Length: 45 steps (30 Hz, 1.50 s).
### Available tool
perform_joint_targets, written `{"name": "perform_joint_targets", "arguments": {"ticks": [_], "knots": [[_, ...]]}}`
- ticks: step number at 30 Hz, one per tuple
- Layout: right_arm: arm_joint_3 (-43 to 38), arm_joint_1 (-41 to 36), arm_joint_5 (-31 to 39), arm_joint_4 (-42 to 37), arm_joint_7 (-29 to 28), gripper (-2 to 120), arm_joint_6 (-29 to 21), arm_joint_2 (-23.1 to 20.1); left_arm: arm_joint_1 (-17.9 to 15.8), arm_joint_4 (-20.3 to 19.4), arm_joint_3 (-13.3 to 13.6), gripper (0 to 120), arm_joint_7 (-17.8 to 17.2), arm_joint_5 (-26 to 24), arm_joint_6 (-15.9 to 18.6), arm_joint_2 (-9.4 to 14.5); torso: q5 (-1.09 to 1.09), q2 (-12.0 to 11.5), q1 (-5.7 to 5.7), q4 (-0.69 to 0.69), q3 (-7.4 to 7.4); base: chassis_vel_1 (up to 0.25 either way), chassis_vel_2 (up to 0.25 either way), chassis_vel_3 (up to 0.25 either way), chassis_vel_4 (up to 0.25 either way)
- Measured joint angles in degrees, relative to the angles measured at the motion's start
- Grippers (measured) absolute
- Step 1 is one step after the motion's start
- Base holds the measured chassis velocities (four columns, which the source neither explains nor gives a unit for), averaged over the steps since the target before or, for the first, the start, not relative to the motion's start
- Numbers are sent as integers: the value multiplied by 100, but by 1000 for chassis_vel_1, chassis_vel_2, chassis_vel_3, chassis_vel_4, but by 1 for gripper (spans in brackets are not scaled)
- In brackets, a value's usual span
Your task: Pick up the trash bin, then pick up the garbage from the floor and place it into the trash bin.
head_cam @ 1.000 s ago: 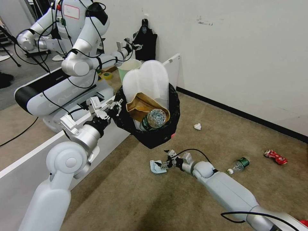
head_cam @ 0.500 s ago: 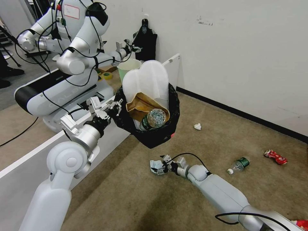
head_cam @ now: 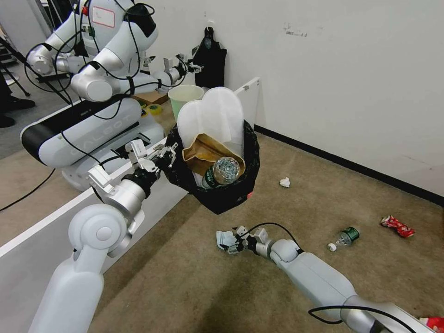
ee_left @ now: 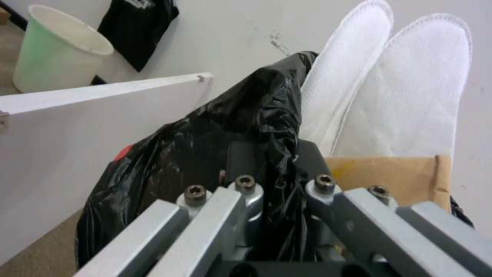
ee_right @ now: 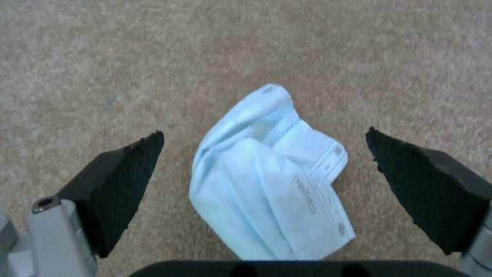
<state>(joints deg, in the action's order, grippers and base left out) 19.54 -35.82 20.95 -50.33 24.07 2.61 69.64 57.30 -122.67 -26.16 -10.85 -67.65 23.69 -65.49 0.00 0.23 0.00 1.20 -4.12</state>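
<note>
The trash bin, wrapped in a black bag, hangs in the air with my left gripper shut on its bag rim. In it stand white slippers, a brown paper bag and a clear bottle. Low over the floor, my right gripper is open. Its fingers stand either side of a pale blue mask lying crumpled on the carpet. Other garbage lies farther right: a white paper wad, a green-labelled bottle and a crushed red can.
A white partition board runs along the left. Behind it stand another robot and a pale green bucket. A wall with a dark baseboard closes the far side. A black bag hangs on the wall.
My right gripper has moved left and down until it straddles the mask. The bin and left arm have held still. The other robot's arm has shifted.
</note>
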Motion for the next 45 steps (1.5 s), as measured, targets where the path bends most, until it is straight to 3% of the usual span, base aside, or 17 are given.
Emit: {"name": "perform_joint_targets", "arguments": {"ticks": [45], "knots": [[28,187,-302,816,84,100,67,468,20,53,14,3,91,50,-26,-51,0,0,0,0,0,0,0,0,0]]}}
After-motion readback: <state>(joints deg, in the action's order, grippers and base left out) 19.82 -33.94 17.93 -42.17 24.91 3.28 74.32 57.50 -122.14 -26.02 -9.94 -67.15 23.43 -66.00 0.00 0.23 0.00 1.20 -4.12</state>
